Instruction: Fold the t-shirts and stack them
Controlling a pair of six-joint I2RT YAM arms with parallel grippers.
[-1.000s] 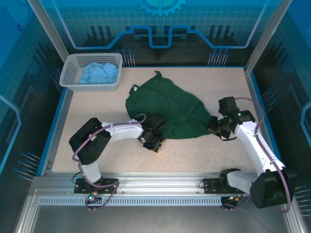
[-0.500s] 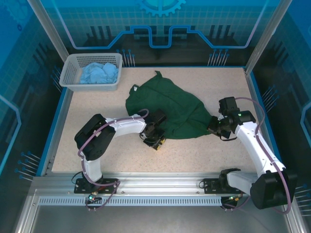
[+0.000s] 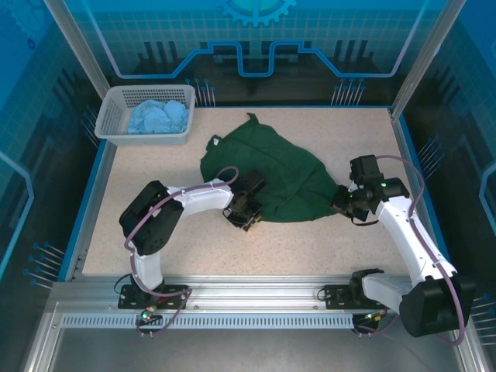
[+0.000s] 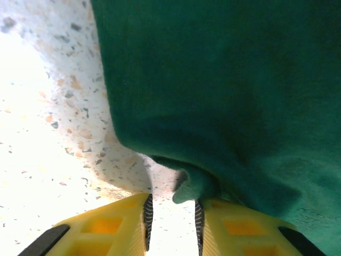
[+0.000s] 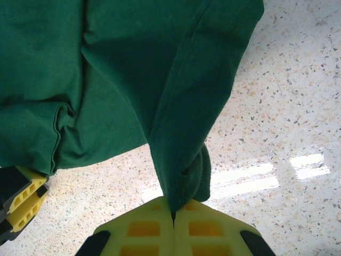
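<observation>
The dark green t-shirt (image 3: 271, 174) lies crumpled in the middle of the table. My right gripper (image 3: 339, 200) is shut on its right corner, and a bunched fold of green cloth (image 5: 133, 69) runs into the closed yellow jaws of that gripper (image 5: 173, 213). At the shirt's near hem my left gripper (image 3: 246, 219) is open. Its yellow fingers stand apart on the table with bare surface between them (image 4: 171, 205). A small lip of the green t-shirt (image 4: 229, 96) hangs at the tip of the right finger (image 4: 199, 213). The light blue t-shirt (image 3: 159, 118) lies crumpled in the basket.
The white lattice basket (image 3: 143, 139) stands at the far left corner. Speckled tabletop (image 3: 325, 240) lies bare in front of the shirt. A blue rim (image 3: 93, 186) borders the table. My left gripper's yellow finger (image 5: 21, 200) shows at the lower left of the right wrist view.
My left gripper has slid a little away from the near edge, up to the green shirt's hem. The right gripper has kept its hold and place.
</observation>
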